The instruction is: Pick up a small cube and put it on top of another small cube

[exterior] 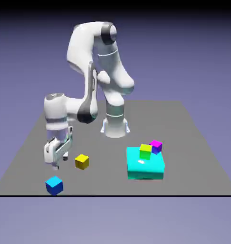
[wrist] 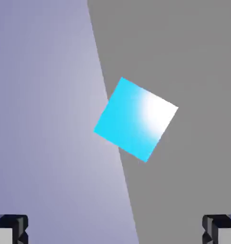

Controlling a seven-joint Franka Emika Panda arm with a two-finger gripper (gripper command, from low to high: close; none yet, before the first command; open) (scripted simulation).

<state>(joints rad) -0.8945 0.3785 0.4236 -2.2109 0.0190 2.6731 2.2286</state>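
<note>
Hovering released above the blue cube (exterior: 54, 185), the gripper (exterior: 54, 159) has grasped nothing; yellow cube (exterior: 82, 161) waits at two o'clock.

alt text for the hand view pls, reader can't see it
Looking down from the hand, a small plain blue cube sits rotated at the edge of the grey table, with blue-violet backdrop filling the left. The gripper is open, its two grey fingertips at the bottom corners, holding nothing.

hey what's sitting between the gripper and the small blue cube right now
Nothing: in the hand view, the open gripper looks straight at the small blue cube, nothing between.
</note>
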